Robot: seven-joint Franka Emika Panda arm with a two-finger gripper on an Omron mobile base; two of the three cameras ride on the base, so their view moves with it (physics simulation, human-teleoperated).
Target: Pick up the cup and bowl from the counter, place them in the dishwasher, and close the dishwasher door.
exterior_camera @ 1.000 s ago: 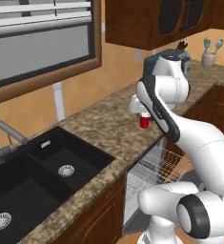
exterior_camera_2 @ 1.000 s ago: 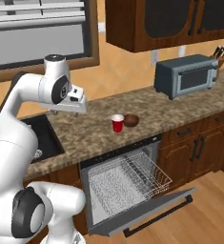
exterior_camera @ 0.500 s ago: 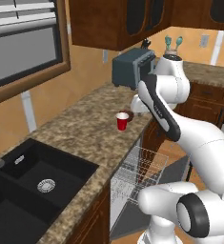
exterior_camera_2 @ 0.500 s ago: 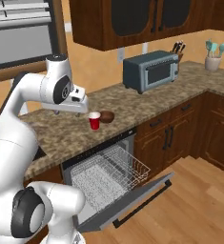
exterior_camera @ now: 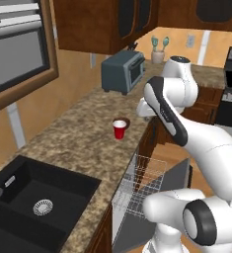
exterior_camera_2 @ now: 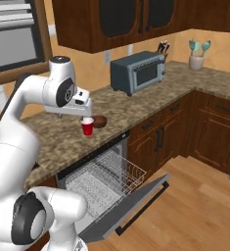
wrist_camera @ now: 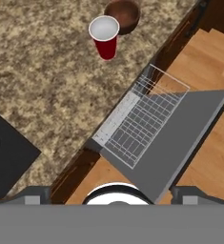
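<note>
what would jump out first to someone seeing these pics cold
The bright red cup stands upright on the speckled counter, touching or nearly touching the dark brown bowl. Just below, the dishwasher door hangs open with its white wire rack pulled out. The white arm's gripper hovers open off to one side of the cup.

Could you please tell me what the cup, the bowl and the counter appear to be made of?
The cup: probably plastic, uniform glossy red, thin white rim. The bowl: possibly wood or glazed ceramic, smooth dark brown; unclear which. The counter: looks like polished granite, speckled brown.
</note>
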